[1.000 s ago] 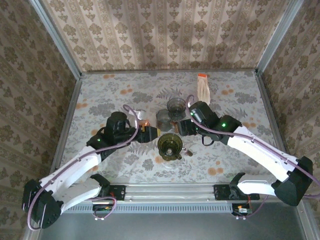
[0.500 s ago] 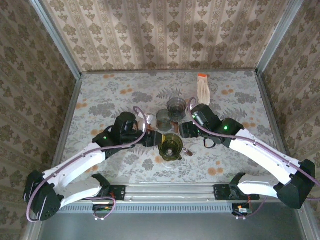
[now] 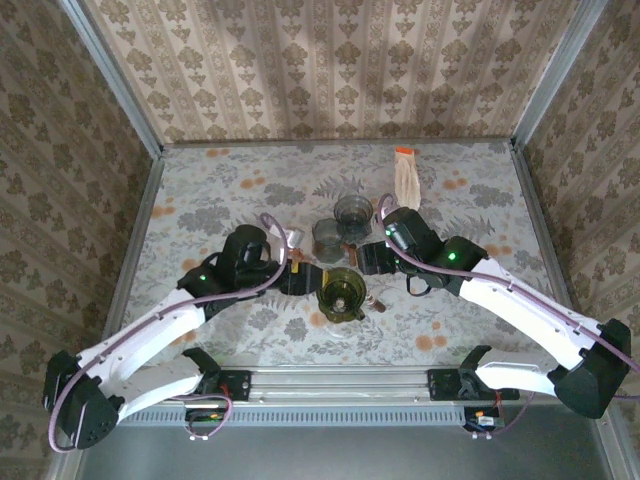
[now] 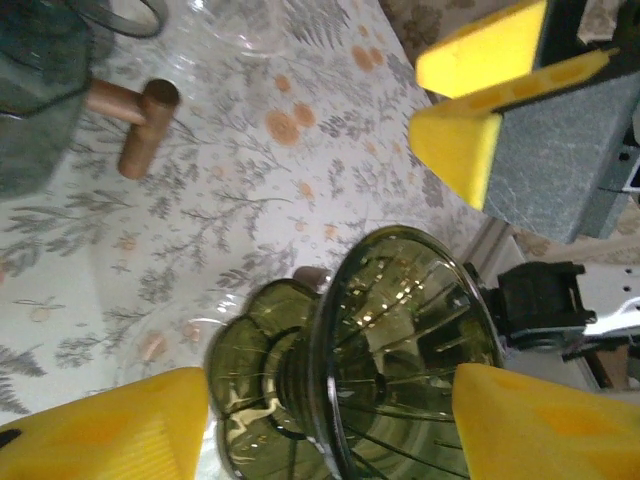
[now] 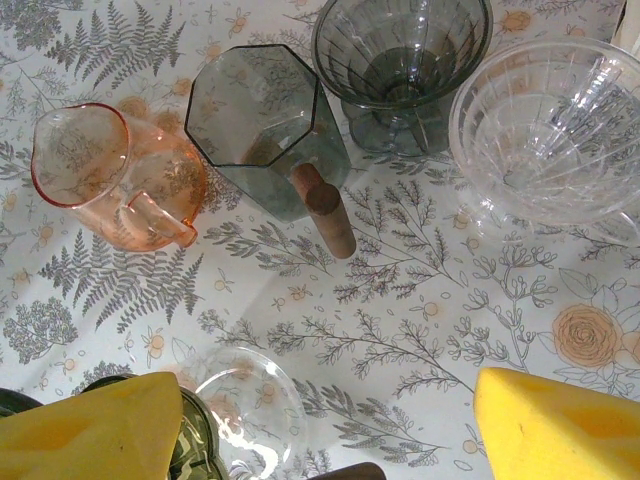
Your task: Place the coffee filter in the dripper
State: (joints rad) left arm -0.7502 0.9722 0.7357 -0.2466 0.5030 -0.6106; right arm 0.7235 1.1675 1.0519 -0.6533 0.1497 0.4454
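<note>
The coffee filter [image 3: 405, 180] is a pale paper piece with an orange top, lying flat at the back of the table. A green ribbed glass dripper [image 3: 340, 292] stands at the front centre. My left gripper [image 3: 300, 275] is at its left side. In the left wrist view the dripper [image 4: 400, 340] sits between the yellow pads [image 4: 100, 430], and the left gripper [image 4: 320, 430] is open above it. My right gripper [image 3: 365, 258] hovers just behind the dripper. In the right wrist view the right gripper [image 5: 325, 435] stands open over bare tablecloth, with the dripper's rim [image 5: 195, 440] by its left pad.
Behind the green dripper stand a pink glass pitcher [image 5: 110, 175], an octagonal grey mug [image 5: 265, 125] with a wooden handle, a grey glass dripper [image 5: 400, 60] and a clear ribbed glass bowl [image 5: 550, 130]. A clear glass disc [image 5: 245, 410] lies next to the green dripper.
My left gripper has edged toward the front by the green dripper, and its jaws now stand apart above it. The right arm has barely shifted.
</note>
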